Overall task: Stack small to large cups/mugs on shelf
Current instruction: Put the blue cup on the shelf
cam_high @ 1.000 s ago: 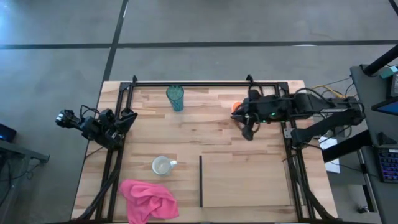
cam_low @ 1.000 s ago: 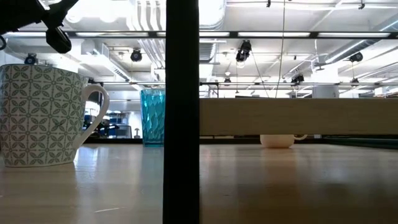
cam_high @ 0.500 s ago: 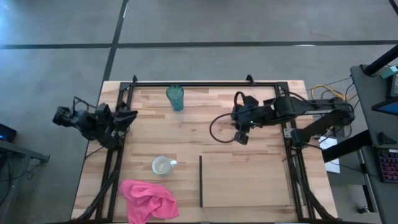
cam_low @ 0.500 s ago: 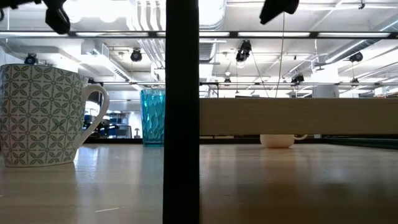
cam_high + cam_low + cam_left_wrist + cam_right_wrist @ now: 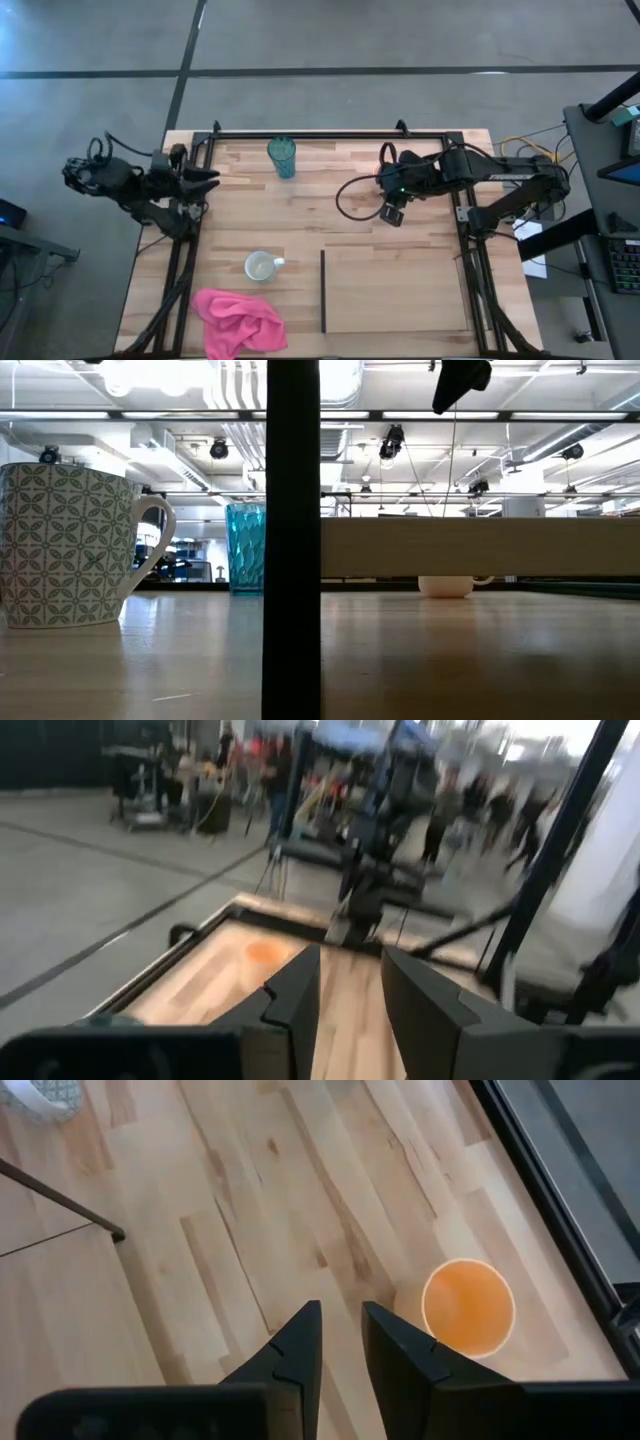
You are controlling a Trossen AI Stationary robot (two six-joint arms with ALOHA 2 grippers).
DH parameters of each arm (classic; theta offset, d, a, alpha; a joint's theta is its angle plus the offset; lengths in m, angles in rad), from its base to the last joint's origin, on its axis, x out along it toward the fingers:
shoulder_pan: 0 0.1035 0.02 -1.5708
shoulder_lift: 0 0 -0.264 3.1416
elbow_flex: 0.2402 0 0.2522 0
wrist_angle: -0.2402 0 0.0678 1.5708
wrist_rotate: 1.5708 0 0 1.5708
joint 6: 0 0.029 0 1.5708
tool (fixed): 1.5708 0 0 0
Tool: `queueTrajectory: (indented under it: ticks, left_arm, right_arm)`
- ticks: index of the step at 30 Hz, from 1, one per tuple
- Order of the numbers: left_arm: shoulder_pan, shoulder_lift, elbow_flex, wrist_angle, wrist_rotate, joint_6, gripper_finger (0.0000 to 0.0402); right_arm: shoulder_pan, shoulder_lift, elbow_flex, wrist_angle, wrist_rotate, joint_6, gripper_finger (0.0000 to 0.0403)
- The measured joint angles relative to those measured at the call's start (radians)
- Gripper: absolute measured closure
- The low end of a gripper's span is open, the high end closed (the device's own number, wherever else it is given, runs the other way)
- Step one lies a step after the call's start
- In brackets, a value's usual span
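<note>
Right end effector (image 5: 338,1342) withdrawn above orange mug (image 5: 468,1307)

A teal ribbed tumbler (image 5: 282,158) stands upright near the far edge of the table, and a white mug (image 5: 262,266) with a green leaf pattern on its outside sits upright nearer the front, its handle turned toward the shelf (image 5: 395,291). An orange mug (image 5: 468,1307) stands upright near the far frame rail. The shelf, a pale board with a thin dark upright strip along its left side, lies flat at the front right with nothing on it.
</note>
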Motion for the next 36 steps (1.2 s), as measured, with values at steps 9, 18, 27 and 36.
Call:
queueTrajectory:
  ticks: [9, 18, 27, 36]
  left_arm:
    - [0.000, 0.160, 0.207, -0.342, -0.049, -0.188, 0.0306]
    - [0.000, 0.274, 0.254, -0.461, -0.059, -0.302, 0.0306]
    - [0.082, 0.420, 0.333, -0.484, -0.055, -0.304, 0.0306]
    - [0.360, 0.599, 0.479, -0.504, 0.232, -0.112, 0.0306]
  right_arm:
    - [0.000, -0.004, 0.000, 0.002, 0.004, 0.003, 0.0331]
    - [0.000, -0.007, 0.000, 0.004, 0.008, 0.039, 0.0326]
    - [0.000, -0.013, 0.000, 0.004, 0.008, 0.045, 0.0328]
    - [0.000, -0.021, 0.000, 0.005, 0.008, 0.045, 0.0330]
